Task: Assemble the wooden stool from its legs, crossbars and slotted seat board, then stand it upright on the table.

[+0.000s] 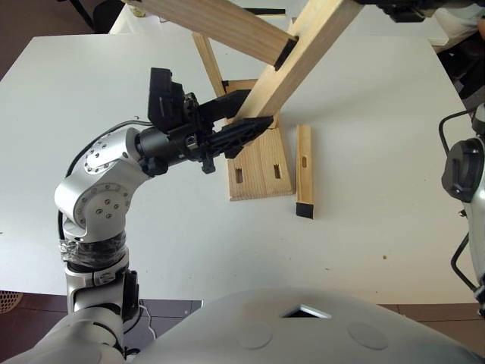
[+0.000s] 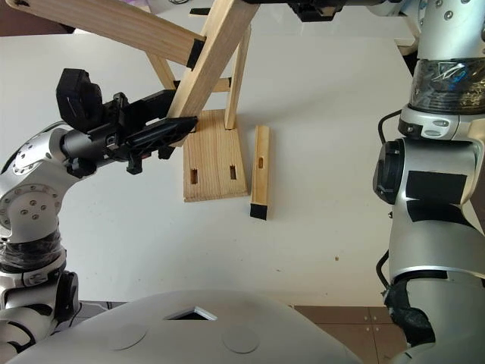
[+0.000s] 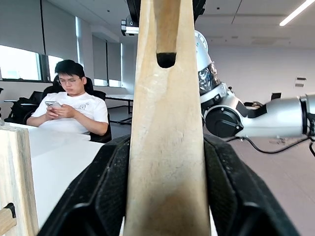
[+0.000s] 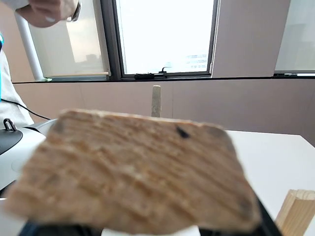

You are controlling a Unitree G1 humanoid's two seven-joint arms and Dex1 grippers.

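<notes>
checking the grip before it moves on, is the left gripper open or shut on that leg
Shut on the leg: in the left wrist view both fingers of the left gripper press against its sides.

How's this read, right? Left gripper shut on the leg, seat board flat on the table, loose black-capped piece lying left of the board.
One slip: the loose black-capped piece lies to the right of the seat board, not the left, as the left eye view shows. The rest holds: the left gripper is shut on the leg, and the board lies flat on the table.
</notes>
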